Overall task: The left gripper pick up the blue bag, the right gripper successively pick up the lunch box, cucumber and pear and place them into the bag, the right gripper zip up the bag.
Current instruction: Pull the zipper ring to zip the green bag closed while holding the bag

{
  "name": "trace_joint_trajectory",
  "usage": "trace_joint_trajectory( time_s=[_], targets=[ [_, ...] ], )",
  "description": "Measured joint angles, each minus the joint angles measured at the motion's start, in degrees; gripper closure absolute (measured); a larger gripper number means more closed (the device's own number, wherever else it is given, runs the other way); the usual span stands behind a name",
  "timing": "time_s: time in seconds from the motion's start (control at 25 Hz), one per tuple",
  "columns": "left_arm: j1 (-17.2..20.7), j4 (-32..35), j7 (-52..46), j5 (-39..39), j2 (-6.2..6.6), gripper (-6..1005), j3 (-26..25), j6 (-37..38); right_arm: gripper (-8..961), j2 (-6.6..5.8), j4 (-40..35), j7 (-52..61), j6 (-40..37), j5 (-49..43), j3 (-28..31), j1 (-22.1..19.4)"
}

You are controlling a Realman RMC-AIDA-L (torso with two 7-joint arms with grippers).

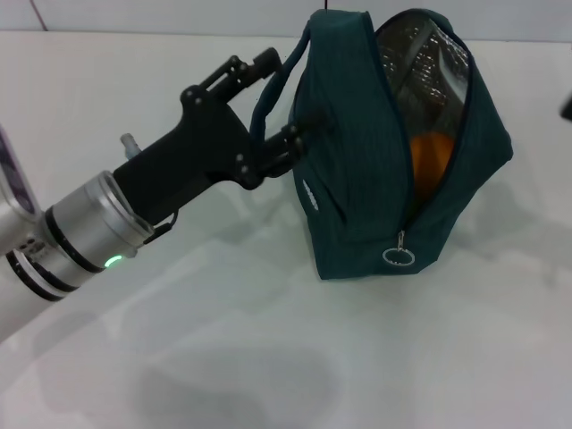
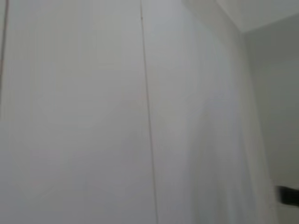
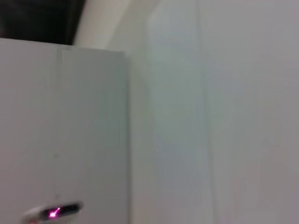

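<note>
The zip's silver pull ring (image 1: 399,257) hangs at the low, near end of the blue bag (image 1: 357,179), so the zip is judged not yet drawn and the closing step is taken to be the one in hand. The bag is seen resting on the white counter (image 1: 268,357), tipped so that its open mouth faces up and to the right of the pull; the zip line, its long axis, runs from the pull upward and away to the far top of the bag. Inside the mouth, above the pull, an orange-yellow shape is visible, judged to be the pear (image 1: 429,161), with silver foil lining (image 1: 420,54) behind it. The lunch box and cucumber cannot be made out.

To the left of the pull, the left tool (image 1: 284,145) is open beside the bag's handle (image 1: 277,85), and the bag is not held by it. The right tool is not shown in any view; only a dark sliver at the right edge of the head view is seen.

For the next move, the pull would have to be pinched and drawn along the zip line, away and upward, while the bag is braced.
</note>
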Motion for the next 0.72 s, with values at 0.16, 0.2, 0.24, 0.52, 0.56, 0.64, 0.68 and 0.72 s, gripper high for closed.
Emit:
trace_joint_trajectory(
  time_s=[0.16,0.2,0.24,0.52,0.56,0.64,0.68,0.72],
  targets=[
    [0.17,-0.02,1.44,-0.84,0.00,255,0.26,-0.18,320,-2.17,2.10,-0.18,-1.21,-9.24,-1.01,0.33],
    [0.36,0.05,2.05,-0.89,0.08,255,0.20,-0.20,320,-2.17,2.51,-0.30,-0.17,-11.52,-1.07,0.51],
    [0.36,0.05,2.05,-0.89,0.08,255,0.20,-0.20,320,-1.97,2.76,-0.39,0.96,-13.66,-1.29,0.64],
    [1.18,0.09,4.79,-1.34,0.03,255,0.03,-0.05,321,2.38,2.82,0.06,8.73,-31.70,-2.20,4.74],
    [1.17,0.07,4.83,-1.34,0.00,255,0.03,-0.05,321,2.81,2.93,0.07,9.37,-32.71,-2.30,5.23],
    [1.14,0.04,4.83,-1.36,-0.02,255,0.03,-0.04,322,3.70,3.26,0.03,10.98,-34.15,-3.54,6.75],
    [1.14,0.03,4.79,-1.37,-0.03,255,0.03,-0.04,322,3.81,3.33,0.05,11.25,-34.16,-4.13,7.05],
    [1.14,0.02,4.72,-1.37,-0.03,255,0.03,-0.04,322,4.03,3.46,0.14,11.85,-34.12,-5.35,7.68]
  ],
)
